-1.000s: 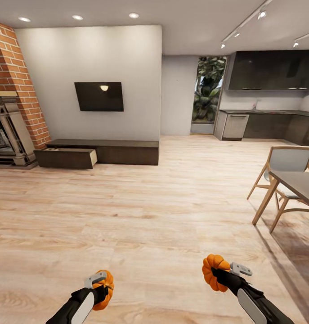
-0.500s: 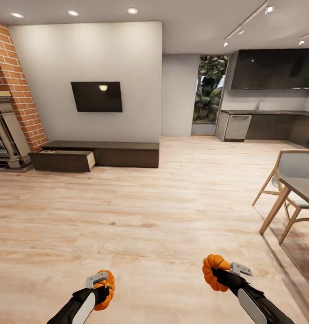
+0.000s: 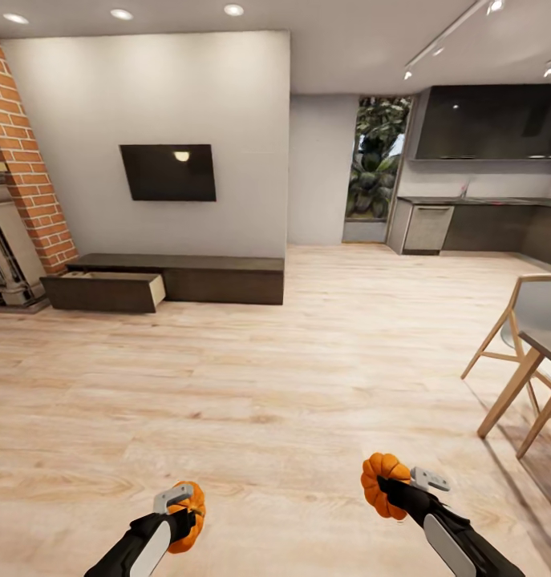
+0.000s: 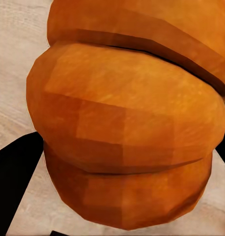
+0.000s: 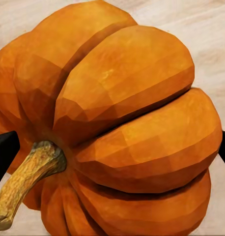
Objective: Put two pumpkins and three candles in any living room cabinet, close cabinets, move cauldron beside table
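Observation:
Each of my grippers carries an orange ribbed pumpkin low over the wood floor. My left gripper (image 3: 181, 517) is shut on one pumpkin (image 3: 188, 517), whose ribs loom close in the left wrist view (image 4: 127, 132). The right gripper (image 3: 387, 486) is shut on the other pumpkin (image 3: 380, 483); the right wrist view catches its pale stem and ribs (image 5: 117, 132). Far ahead on the left, against the white wall, sits the long dark-brown cabinet (image 3: 219, 276), with its left drawer (image 3: 103, 290) pulled open. The candles and the cauldron are out of view.
A TV (image 3: 168, 171) hangs above the cabinet and a brick fireplace (image 3: 14, 208) stands at the far left. A wooden chair (image 3: 528, 320) and a table corner (image 3: 548, 344) sit at the right edge. The dark kitchen (image 3: 484, 220) lies far ahead, right. Open floor (image 3: 267, 385) stretches ahead.
The whole view has shifted: the cabinet and fireplace slid left and the chair and table slid right and lower, so the camera moved. Both grippers still hold their pumpkins.

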Available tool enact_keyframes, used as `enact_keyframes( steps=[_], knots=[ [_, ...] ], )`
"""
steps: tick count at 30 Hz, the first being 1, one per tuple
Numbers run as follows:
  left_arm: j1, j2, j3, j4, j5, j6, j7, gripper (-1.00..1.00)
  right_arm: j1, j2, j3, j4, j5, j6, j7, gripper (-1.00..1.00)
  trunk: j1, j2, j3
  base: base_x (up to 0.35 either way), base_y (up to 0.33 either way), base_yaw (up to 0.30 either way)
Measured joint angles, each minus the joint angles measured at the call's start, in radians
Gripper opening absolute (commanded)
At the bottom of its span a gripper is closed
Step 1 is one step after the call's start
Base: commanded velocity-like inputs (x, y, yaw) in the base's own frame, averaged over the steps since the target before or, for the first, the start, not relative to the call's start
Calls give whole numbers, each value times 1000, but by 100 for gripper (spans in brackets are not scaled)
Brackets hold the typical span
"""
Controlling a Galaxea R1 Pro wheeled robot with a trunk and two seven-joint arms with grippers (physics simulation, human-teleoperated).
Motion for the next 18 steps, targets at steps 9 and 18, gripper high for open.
enact_keyframes(
  steps=[9,18],
  knots=[
    [0,0,0,0,0,0,0,-100,0,0,-1,1,-4,-33,-1,-100,0,0,0,338,0,0],
    [0,-1,0,0,0,-1,0,-100,0,1,-2,1,-18,-44,-3,-100,0,0,0,338,0,0]
  ],
)
